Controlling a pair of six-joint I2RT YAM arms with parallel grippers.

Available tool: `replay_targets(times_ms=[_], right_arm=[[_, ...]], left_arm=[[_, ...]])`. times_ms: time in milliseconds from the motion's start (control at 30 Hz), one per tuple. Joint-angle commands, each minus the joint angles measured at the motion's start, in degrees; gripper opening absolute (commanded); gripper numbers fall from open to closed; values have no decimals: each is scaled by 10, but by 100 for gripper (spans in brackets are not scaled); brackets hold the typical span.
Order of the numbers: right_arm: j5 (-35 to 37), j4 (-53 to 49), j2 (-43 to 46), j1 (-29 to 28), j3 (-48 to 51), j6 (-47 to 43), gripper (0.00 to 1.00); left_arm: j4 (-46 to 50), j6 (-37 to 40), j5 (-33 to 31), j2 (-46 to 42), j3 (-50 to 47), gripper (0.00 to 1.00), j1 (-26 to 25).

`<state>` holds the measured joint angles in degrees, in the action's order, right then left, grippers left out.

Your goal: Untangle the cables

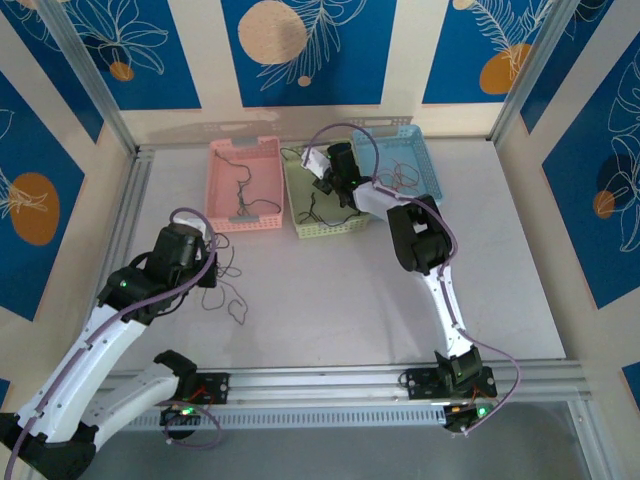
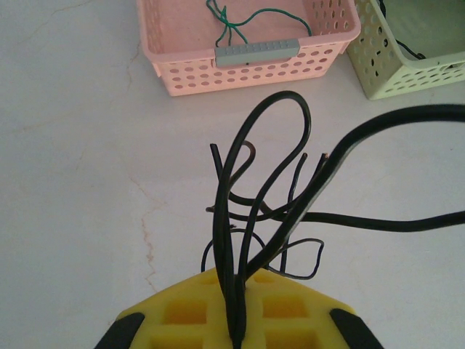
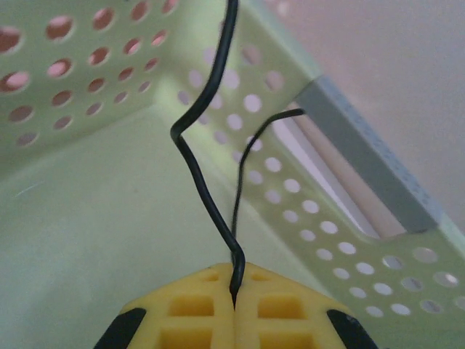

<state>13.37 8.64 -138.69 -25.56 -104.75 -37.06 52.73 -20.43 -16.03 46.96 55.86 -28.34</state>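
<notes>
A tangle of black cables (image 2: 261, 203) is clamped between the closed yellow pads of the left gripper (image 2: 236, 331). Several loops and loose ends rise from the pads. The rest is spread on the white table (image 1: 330, 310) just beside the gripper, in front of the pink basket (image 1: 248, 222).

A single black cable (image 3: 196, 160) is pinched in the closed right gripper (image 3: 234, 291), which is held inside the green basket (image 3: 87, 218). This cable is kinked above the pads and is carried up out of frame, with a second thin black strand seen behind it.

A greenish wire (image 2: 240, 22) is laid in the pink basket, and thin red strands are visible in the blue basket (image 1: 428, 160).

The three baskets are set side by side at the far edge of the table: pink on the left, green in the middle, blue on the right. From above, part of the green basket is covered by the right arm (image 1: 440, 285).

A grey strip (image 2: 256, 52) is fixed across the near wall of the pink basket, and a like one is seen on the green basket's wall. Any marking on them is too blurred to be read.
</notes>
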Motion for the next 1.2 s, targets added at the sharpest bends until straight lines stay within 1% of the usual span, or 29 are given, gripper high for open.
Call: replay_targets(times_ms=[0,67,133,167,267,600,800,833,867,967,1100,1167], right_arm=[[26,-27,-14,-3,-26,-75,0],[47,-13,-21,-5,-25,-99,0],[69,-20,-30,-6,-36,-113,0],[87,-32,-39,-5,-53,-108,0],[111,-65,-60,-2,-89,-102,0],[128,-113,-84,10,-117,-68,0],[133,-111,-84,11,-123,-50,0],[134,-113,-82,11,-125,-43,3],[132,-116,-78,10,-127,-34,8],[128,-123,-62,9,-129,-10,26],[119,-136,-39,5,-132,12,42],[116,-148,-29,4,-138,27,47]], left_arm=[[-4,9,7,-3,-4,0,6],[-4,9,8,-2,-4,0,6],[-4,9,8,-2,-5,0,6],[-5,9,8,-2,-4,0,6],[-4,9,9,-1,-4,0,6],[-5,9,10,-1,-4,0,6],[-5,9,9,-1,-4,0,5],[-5,9,9,-1,-4,0,5],[-5,9,9,-1,-4,0,5],[-5,9,10,-1,-4,0,5],[-5,9,10,-2,-4,0,5],[-5,9,10,-3,-4,0,5]])
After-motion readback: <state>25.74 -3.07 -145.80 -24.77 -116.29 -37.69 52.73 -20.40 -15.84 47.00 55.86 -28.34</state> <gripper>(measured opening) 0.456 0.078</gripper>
